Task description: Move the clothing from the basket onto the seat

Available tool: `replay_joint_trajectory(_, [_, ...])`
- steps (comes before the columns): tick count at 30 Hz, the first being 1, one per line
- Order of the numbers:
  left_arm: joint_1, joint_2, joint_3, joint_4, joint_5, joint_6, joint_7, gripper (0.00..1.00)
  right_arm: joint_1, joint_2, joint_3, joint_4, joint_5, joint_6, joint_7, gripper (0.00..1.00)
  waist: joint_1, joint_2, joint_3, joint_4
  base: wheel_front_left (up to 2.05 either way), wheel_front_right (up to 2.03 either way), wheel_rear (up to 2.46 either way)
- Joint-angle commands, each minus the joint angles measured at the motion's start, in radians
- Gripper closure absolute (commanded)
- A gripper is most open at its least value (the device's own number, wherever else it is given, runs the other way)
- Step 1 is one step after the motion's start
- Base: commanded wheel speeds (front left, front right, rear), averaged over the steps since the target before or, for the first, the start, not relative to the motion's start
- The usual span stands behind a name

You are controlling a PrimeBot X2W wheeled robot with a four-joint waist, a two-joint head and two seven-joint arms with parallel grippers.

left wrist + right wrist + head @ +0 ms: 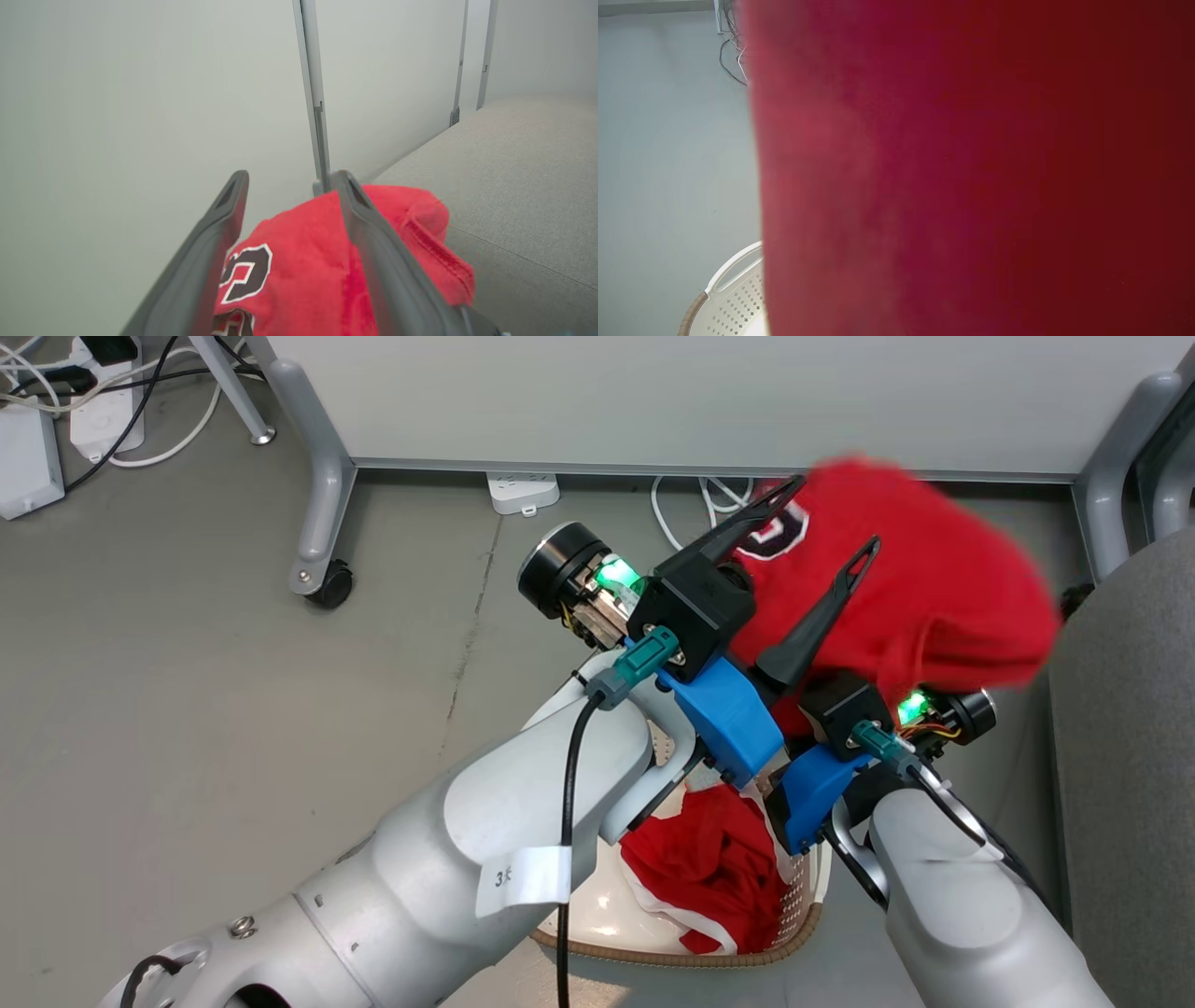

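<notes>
Just left of the cream perforated plastic basket (653,954) with its brown rim, a white forearm tag (523,877) read "3", the rest blurred. Red white-trimmed shorts (709,868) lay inside it. Above it the left end effector (834,513) gaped wide, empty, against the soft red jersey (934,588) with its half-hidden black numeral. The right end effector (845,709) was buried in cloth, shut on the jersey. Limp and light, the jersey would probably suit a bunched-fold grasp. The grey woven seat (1130,756) stood to the basket's right.

Jersey (934,588) blurred at its edges; basket (672,957) largely hidden.
</notes>
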Motion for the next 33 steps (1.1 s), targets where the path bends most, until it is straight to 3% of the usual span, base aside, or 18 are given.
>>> replay_joint_trajectory(1, [0.001, 0.000, 0.006, -0.003, 0.006, 0.005, -0.005, 0.00, -0.001, 0.002, 0.004, -0.003, 0.009, 0.000, -0.003, 1.00, -0.0001, 0.0000, 0.000, -0.001, 0.00, 0.00, 0.00])
replay_joint_trajectory(20, [0.019, 0.000, 0.031, 0.027, 0.042, 0.000, -0.005, 0.00, 0.019, 0.001, -0.024, -0.035, 0.038, 0.000, -0.003, 1.00, -0.0001, 0.0000, 0.005, -0.050, 0.00, 0.00, 0.00])
replay_joint_trajectory(33, [0.048, 0.008, 0.096, 0.081, 0.107, -0.024, -0.005, 0.00, 0.038, 0.001, -0.123, -0.146, 0.039, 0.000, -0.004, 1.00, -0.0001, 0.0000, 0.027, -0.167, 0.00, 0.00, 0.00])
